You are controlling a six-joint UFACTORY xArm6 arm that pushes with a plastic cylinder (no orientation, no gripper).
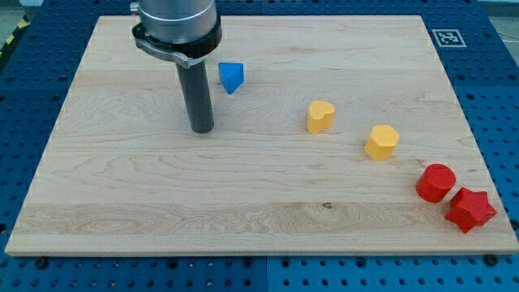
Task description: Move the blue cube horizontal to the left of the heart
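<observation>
Red star (pixel 469 209), red cylinder (pixel 435 182): bottom-right corner.
Yellow heart (pixel 320 116): mid-board.
Tip (pixel 202 128): bare rod, grasps nothing; below-left of blue cube.
Blue cube (pixel 232 76): near top edge, left of heart but higher.
Progress: incomplete; cube needs pushing down level with the heart.

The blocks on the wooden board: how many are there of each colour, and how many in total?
Blue: 1, the blue block.
Yellow: 2, the yellow heart and the yellow hexagon block.
Red: 2, the red cylinder and the red star.
Green: 1, a block mostly hidden behind the gripper.
Total: 6.

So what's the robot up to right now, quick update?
My tip down on board, lower-left of blue block, apart. Yellow heart to its right. Path between clear.
</observation>
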